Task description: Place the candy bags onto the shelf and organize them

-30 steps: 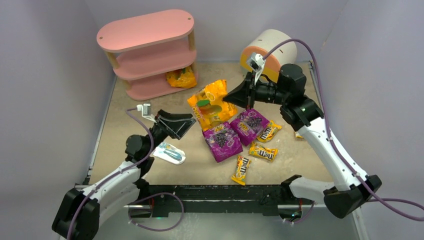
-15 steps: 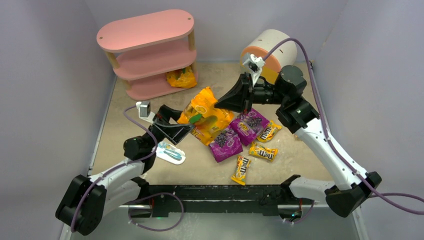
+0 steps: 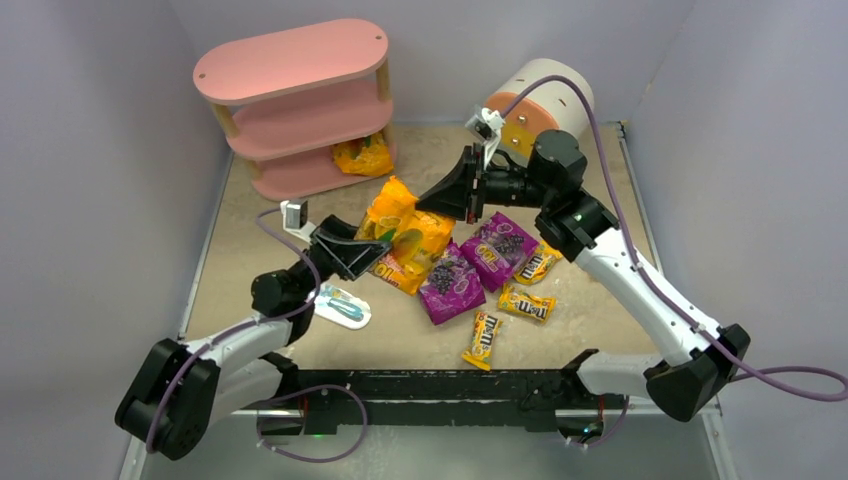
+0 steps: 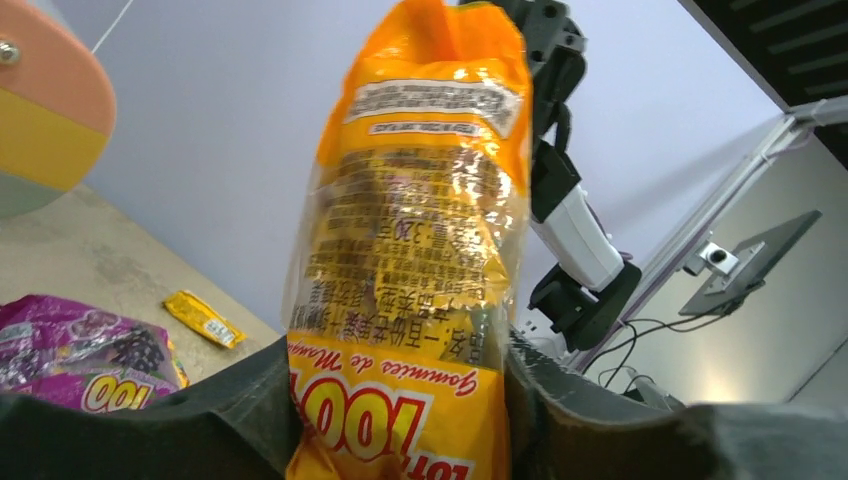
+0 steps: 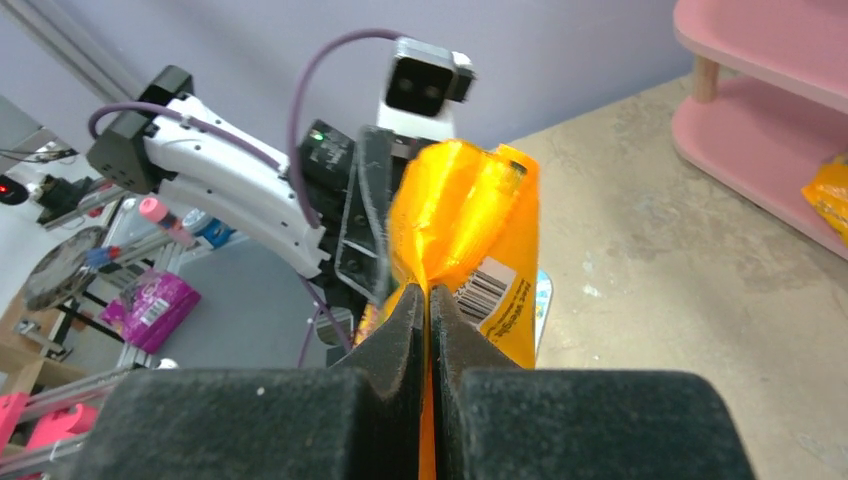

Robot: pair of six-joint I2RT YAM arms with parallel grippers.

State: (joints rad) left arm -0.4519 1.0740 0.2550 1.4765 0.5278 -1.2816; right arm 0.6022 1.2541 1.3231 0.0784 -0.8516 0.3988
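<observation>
Mid-air handover, looks like – right gripper (image 5: 428, 298) is pinched tight on the orange bag (image 4: 420, 250) up top, well short of the shelf (image 3: 290, 60), left gripper (image 4: 400, 350) sits partway open around its bottom, grip unclear – left needs a firm clamp before right releases.

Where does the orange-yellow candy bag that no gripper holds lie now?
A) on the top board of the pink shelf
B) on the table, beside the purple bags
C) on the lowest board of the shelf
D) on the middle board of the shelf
C: in the top view this orange-yellow bag lies on the lowest board of the pink shelf, at its right end.
</observation>
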